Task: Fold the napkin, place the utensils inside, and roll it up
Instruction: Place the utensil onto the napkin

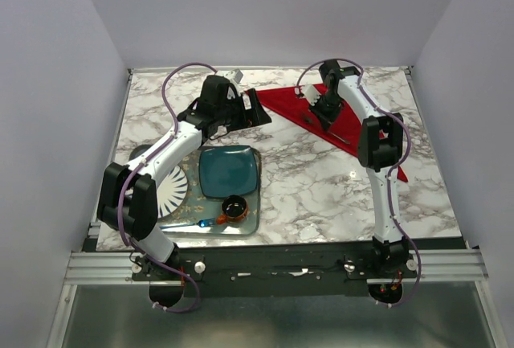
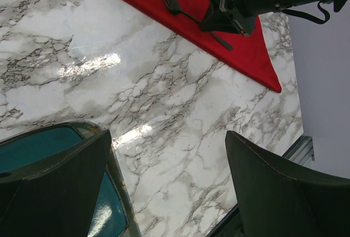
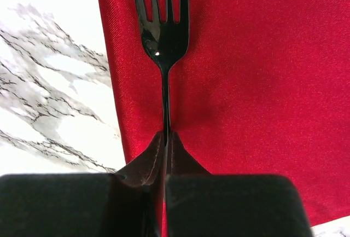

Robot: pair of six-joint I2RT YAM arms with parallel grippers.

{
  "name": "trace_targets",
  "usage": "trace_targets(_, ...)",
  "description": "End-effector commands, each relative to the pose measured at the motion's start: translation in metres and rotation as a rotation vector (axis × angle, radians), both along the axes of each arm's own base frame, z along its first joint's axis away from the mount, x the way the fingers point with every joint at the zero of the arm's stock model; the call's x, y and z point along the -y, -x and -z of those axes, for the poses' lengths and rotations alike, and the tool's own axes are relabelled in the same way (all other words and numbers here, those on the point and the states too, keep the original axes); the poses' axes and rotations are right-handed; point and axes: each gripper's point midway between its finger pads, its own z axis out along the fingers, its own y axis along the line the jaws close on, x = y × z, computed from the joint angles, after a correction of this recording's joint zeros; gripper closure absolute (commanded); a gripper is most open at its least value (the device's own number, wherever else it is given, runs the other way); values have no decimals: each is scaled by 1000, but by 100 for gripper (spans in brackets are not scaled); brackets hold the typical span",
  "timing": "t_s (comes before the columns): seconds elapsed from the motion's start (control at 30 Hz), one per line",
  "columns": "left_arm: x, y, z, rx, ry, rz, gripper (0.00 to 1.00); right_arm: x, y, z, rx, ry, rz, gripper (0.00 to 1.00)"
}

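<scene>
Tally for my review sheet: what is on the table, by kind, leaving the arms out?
Napkin, red: 1
Fork: 1
Blue plastic utensil: 1
Plates: 2, one teal, one striped white
Small brown cup: 1
Tray: 1
Total: 7

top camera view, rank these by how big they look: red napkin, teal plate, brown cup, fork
1. napkin
2. teal plate
3. brown cup and fork: unsure, since the fork is thin and partly hidden
</scene>
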Motion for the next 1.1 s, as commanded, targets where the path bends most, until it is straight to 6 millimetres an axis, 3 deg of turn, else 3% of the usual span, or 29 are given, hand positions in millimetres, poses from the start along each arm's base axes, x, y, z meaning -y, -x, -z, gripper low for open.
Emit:
trace_targets(0.0,1,-1,-1,5,20,15,6,4,-1,8,-18,21,-1,91)
trace_targets(0.27,2,0,-2,7,27,17,6,8,4,10,-32,40,1,87)
trace_targets(0.73,2,0,-1,13,22,17,6,2,-2,5,-19,16,45,69)
trace_targets(0.87,-1,-7,6,28,-9,2,5,-4,-14,-33,56,-28,154,63)
trace_targets(0.9,-3,-10,8,28,-17,-5,5,-7,-17,-59,108,-55,189,61)
trace_targets(0.97,-5,-20,16,25,-26,-20,6,-12,-22,-86,169,-117,297,54)
trace_targets(1.0,-5,-26,17,27,-14,-28,6,-15,-13,-84,150,-143,330,51)
trace_targets(1.03,-5,-32,16,18,6,-41,7,-21,-19,-118,238,-212,385,47)
trace_targets(1.07,-8,-43,28,-6,13,-61,8,-20,-15,-125,259,-231,418,46)
